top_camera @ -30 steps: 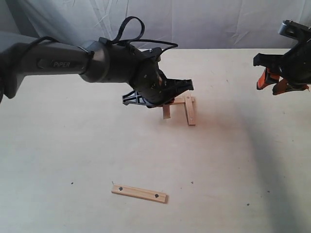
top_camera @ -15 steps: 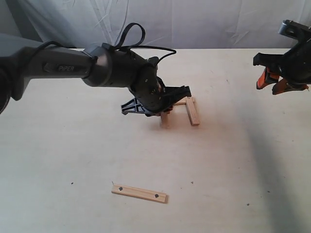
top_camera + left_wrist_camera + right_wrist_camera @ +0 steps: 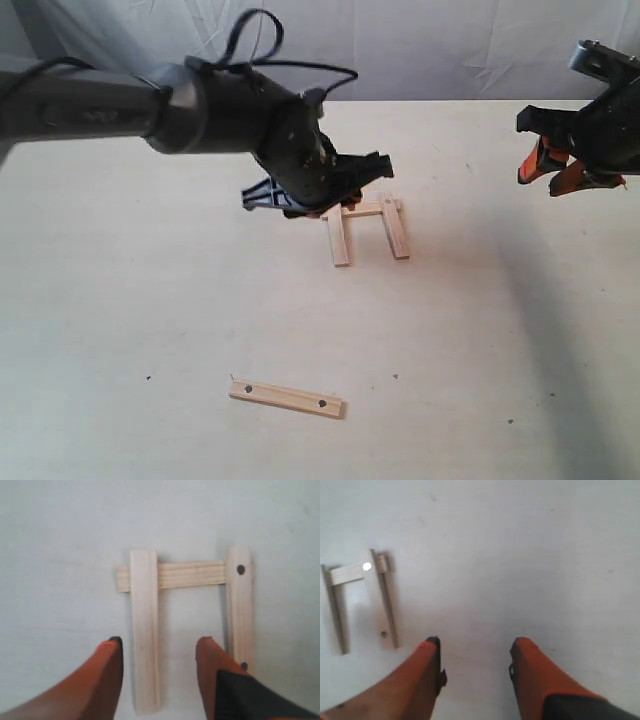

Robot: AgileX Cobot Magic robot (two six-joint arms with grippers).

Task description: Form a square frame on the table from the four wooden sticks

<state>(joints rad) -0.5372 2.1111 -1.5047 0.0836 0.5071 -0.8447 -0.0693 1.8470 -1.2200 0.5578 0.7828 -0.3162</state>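
Three of the wooden sticks lie in a U on the table (image 3: 150, 300): a plain stick (image 3: 339, 238) (image 3: 145, 630), a cross stick (image 3: 366, 210) (image 3: 192, 575) under its far end, and a dotted stick (image 3: 398, 230) (image 3: 239, 605). My left gripper (image 3: 335, 205) (image 3: 160, 645) hovers open just above the plain stick, one finger on each side, not touching it. The fourth stick (image 3: 286, 398), with two dots, lies alone near the front. My right gripper (image 3: 558, 165) (image 3: 477, 642) hangs open and empty at the far right, well off the sticks.
A wrinkled grey-white cloth (image 3: 420, 45) backs the table's far edge. The right wrist view shows the U of sticks (image 3: 387, 600) off to one side of bare tabletop. A few dark specks dot the surface.
My left gripper has opened and let go of the plain stick, which now lies flat beside the dotted stick. The gripper has lifted slightly. The right arm has barely moved.
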